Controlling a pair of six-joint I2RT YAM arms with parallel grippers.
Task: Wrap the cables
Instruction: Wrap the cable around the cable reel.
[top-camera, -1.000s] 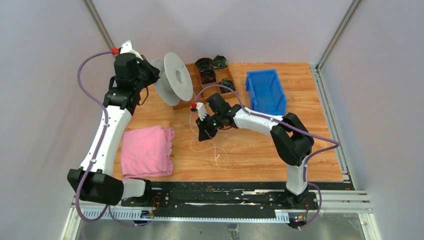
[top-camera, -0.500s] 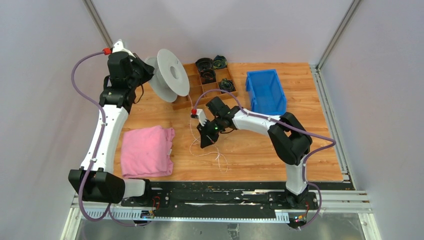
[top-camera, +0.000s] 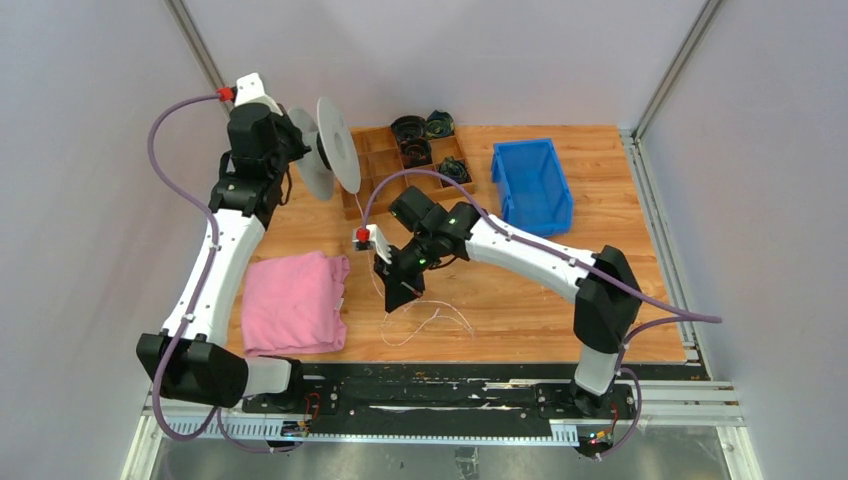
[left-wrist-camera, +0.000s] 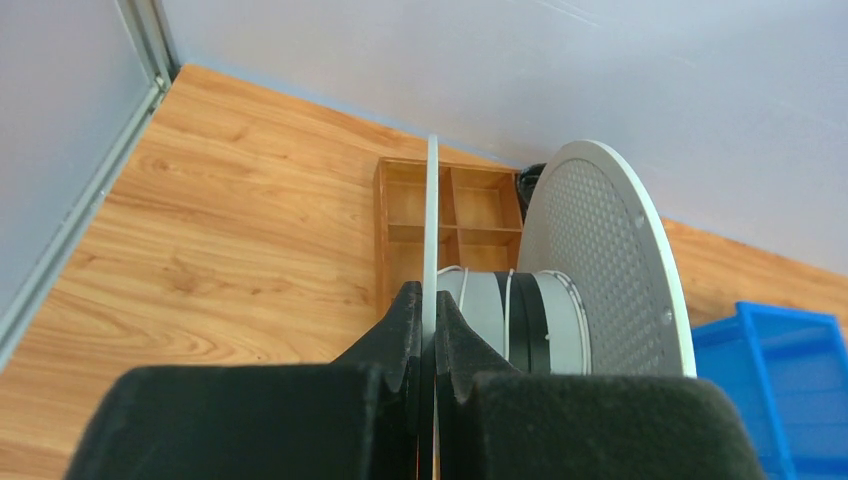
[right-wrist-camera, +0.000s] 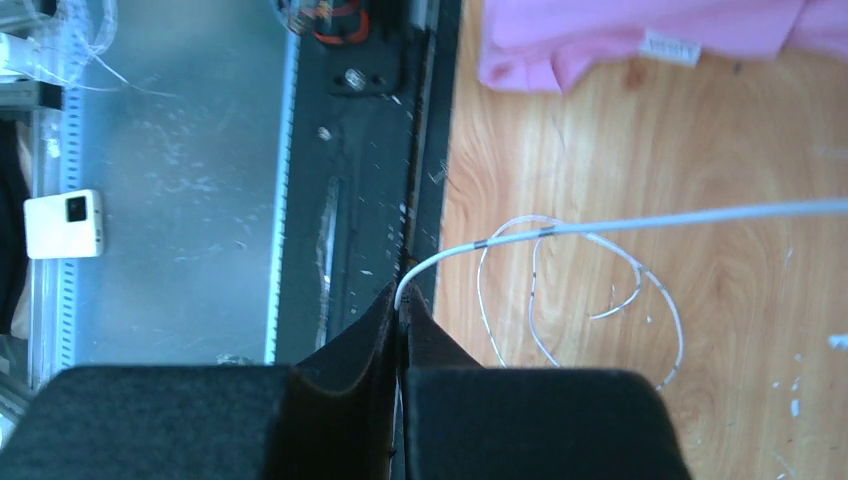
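Two grips are sharing this step: I am pinching the cable (right-wrist-camera: 560, 228) in the right gripper (right-wrist-camera: 401, 296), its jaws pressed together on the thin white wire. The left gripper (left-wrist-camera: 428, 300) is clamping the near flange of the spool (left-wrist-camera: 600, 250) at the far left of the table (top-camera: 500, 300). To wind well, I am judging that I should be feeding the wire under light, even tension. I should also be steering it into the gap between the two flanges, so each turn is landing beside the few already on the hub instead of riding over a rim. The cable is leaving my right fingertips in a straight run, seemingly toward the spool. Its slack is lying in loose loops on the wood just below that gripper, near the pink cloth (top-camera: 295, 300) but apart from it
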